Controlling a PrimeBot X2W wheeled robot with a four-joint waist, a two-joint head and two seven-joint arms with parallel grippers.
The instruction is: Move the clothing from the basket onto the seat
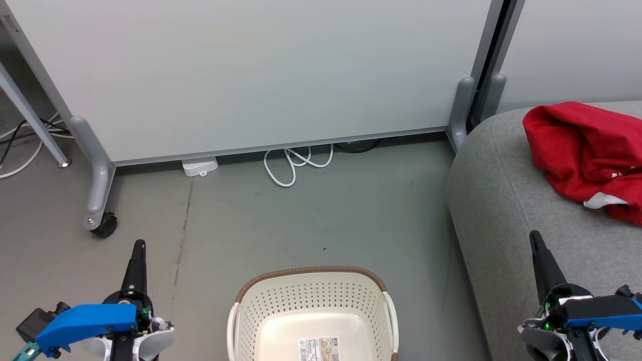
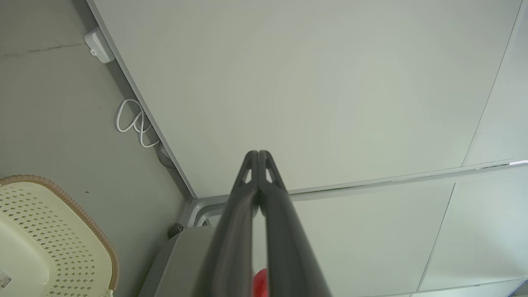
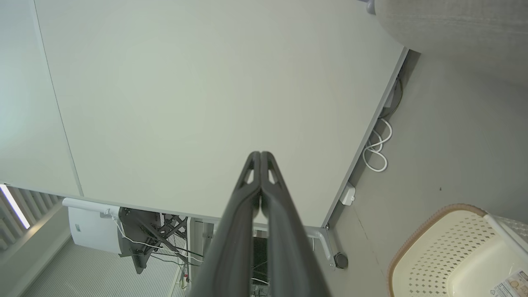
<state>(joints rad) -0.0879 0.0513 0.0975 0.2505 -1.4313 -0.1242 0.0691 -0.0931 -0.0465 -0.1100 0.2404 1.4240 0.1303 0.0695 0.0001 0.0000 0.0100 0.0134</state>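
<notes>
The red clothing (image 1: pixel 587 153), with a bit of white trim showing, lies crumpled on the grey seat (image 1: pixel 506 200) at the right. The cream basket (image 1: pixel 313 313) with its brown rim stands on the floor at the bottom centre, holding nothing but a barcode sticker (image 1: pixel 318 349). My left gripper (image 1: pixel 139 245) is shut to the basket's left, over the floor. My right gripper (image 1: pixel 534 235) is shut above the seat's front part, below the clothing. In the wrist views the left fingertips (image 2: pixel 258 153) and the right fingertips (image 3: pixel 260 154) meet with nothing between them.
A grey partition panel (image 1: pixel 241 70) on castor feet (image 1: pixel 104 224) stands behind the basket. A white cable (image 1: pixel 296 163) and a small white box (image 1: pixel 199 166) lie at its base. More cables (image 1: pixel 20 140) trail at the far left.
</notes>
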